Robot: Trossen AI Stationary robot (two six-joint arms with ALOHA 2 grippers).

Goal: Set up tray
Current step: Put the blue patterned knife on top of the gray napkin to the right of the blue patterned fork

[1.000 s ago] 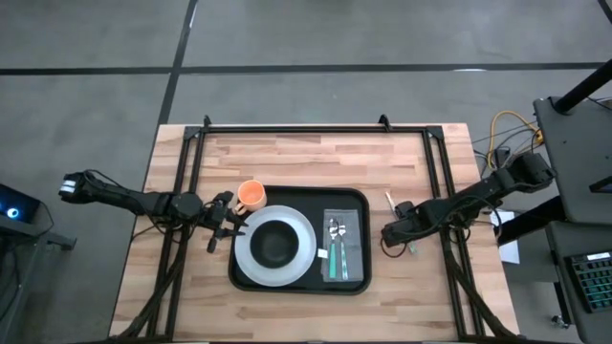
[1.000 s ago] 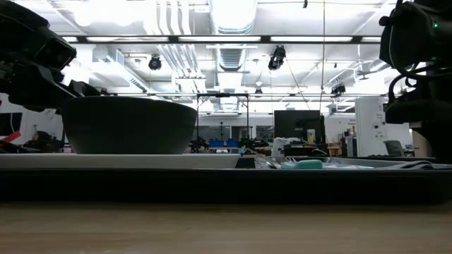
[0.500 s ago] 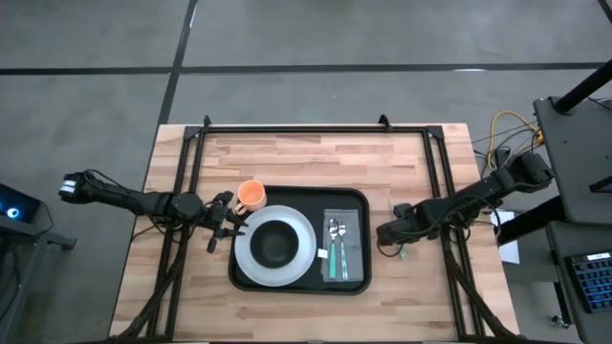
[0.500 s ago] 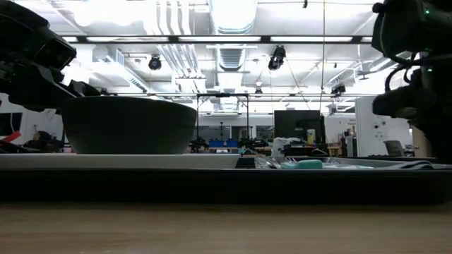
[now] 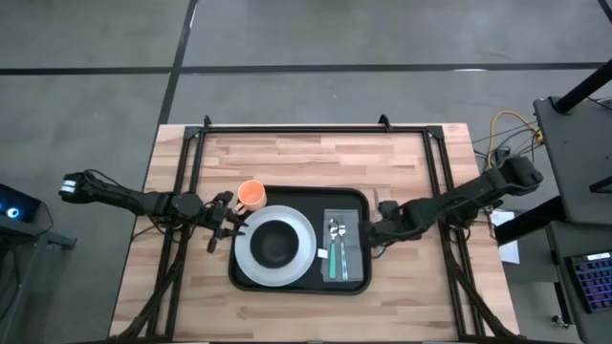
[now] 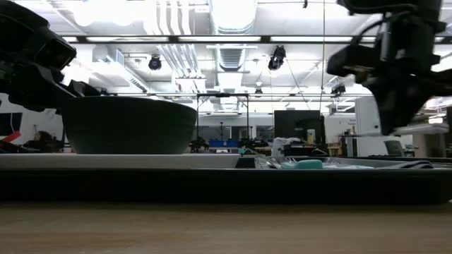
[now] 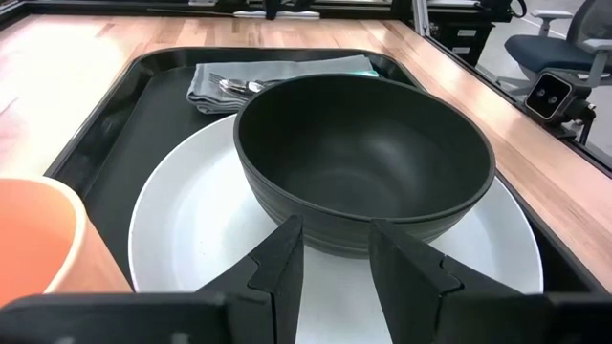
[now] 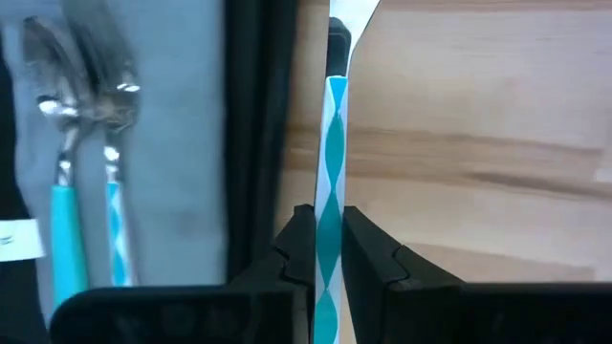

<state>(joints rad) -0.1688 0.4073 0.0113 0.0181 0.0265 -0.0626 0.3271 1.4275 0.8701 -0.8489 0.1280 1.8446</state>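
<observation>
The black tray (image 5: 298,203) lies mid-table and carries a white plate (image 5: 251,258) with a dark bowl (image 5: 274,242) on it. Beside them a grey cloth (image 5: 349,250) bears two teal-handled utensils (image 5: 334,256). An orange cup (image 5: 251,195) stands at the tray's far left corner. My right gripper (image 5: 375,229) hovers at the tray's right rim (image 8: 253,143), shut on a utensil with a teal-and-white handle (image 8: 333,143). My left gripper (image 5: 226,222) waits open at the tray's left side, its fingers (image 7: 285,258) pointing at the plate (image 7: 191,229) and bowl (image 7: 363,162). My right gripper pinches the utensil's teal-and-white handle (image 8: 331,186) between its two fingers, and the utensil lies level across them. Its pale front end (image 8: 350,14) sticks out to one side of the fingers. It is held above the wood just outside the tray's right rim.
Bare wood lies to the right of the tray (image 5: 421,277) and along the far side (image 5: 306,153). Black frame rails (image 5: 306,130) run along the table's far edge and down both sides. Cables (image 5: 499,134) hang off the right edge.
My right gripper has moved toward the table's left, from the bare wood to the tray's right rim, carrying the utensil with it. In the low view it has swung in from the picture's right edge.
</observation>
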